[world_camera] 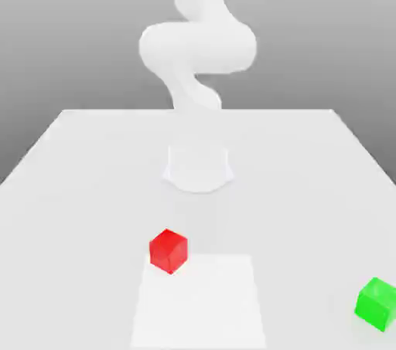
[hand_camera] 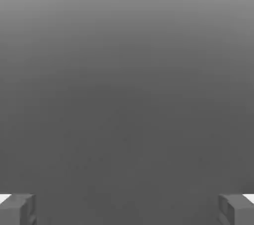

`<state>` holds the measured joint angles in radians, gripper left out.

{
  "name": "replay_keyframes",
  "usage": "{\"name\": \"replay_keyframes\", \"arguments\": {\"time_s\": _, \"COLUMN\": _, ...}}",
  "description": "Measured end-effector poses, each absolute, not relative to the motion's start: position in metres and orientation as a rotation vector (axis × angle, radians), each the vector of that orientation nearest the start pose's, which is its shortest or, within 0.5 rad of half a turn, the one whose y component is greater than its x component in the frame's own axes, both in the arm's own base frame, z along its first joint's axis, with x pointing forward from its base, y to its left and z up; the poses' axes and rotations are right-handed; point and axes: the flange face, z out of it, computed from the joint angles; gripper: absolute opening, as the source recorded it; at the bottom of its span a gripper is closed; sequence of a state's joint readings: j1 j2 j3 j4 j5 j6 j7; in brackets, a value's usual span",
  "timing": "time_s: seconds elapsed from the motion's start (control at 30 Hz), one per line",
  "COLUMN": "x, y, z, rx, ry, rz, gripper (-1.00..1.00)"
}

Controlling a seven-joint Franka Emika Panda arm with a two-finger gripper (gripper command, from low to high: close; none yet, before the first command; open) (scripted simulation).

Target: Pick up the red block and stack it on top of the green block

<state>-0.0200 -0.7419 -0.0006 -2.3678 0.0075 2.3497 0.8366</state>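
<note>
No lettering or label can be read on the red block or the green block. The red block is a cube with no long axis, turned so that an upright edge points roughly toward the viewer; it sits at the far-left corner of a white square on the table, in the exterior view. The green block, similarly angled, lies near the exterior view's right edge. The claw stands wide apart.
</note>
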Motion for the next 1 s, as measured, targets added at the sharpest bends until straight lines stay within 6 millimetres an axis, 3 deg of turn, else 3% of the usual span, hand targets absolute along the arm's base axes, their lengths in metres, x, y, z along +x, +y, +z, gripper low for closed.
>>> {"name": "replay_keyframes", "arguments": {"time_s": 0.13, "x": 0.404, "y": -0.022, "z": 0.562, "rx": -2.469, "ry": 1.311, "rz": -0.745, "gripper": 0.0}}
{"name": "replay_keyframes", "arguments": {"time_s": 0.3, "x": 0.409, "y": -0.037, "z": 0.436, "rx": -2.47, "ry": 1.547, "rz": -0.508, "gripper": 0.0}}
{"name": "replay_keyframes", "arguments": {"time_s": 0.4, "x": 0.393, "y": -0.045, "z": 0.361, "rx": -2.458, "ry": 1.7, "rz": -0.355, "gripper": 0.0}}
{"name": "replay_keyframes", "arguments": {"time_s": 0.6, "x": 0.332, "y": -0.054, "z": 0.208, "rx": -2.401, "ry": 2.0, "rz": -0.041, "gripper": 0.0}}
{"name": "replay_keyframes", "arguments": {"time_s": 0.77, "x": 0.322, "y": -0.054, "z": 0.153, "rx": -2.39, "ry": 2.038, "rz": -0.001, "gripper": 0.0}}
{"name": "replay_keyframes", "arguments": {"time_s": 0.8, "x": 0.321, "y": -0.054, "z": 0.147, "rx": -2.39, "ry": 2.039, "rz": 0.0, "gripper": -1.0}}
{"name": "replay_keyframes", "arguments": {"time_s": 1.0, "x": 0.32, "y": -0.054, "z": 0.143, "rx": -2.389, "ry": 2.039, "rz": -0.002, "gripper": -1.0}}
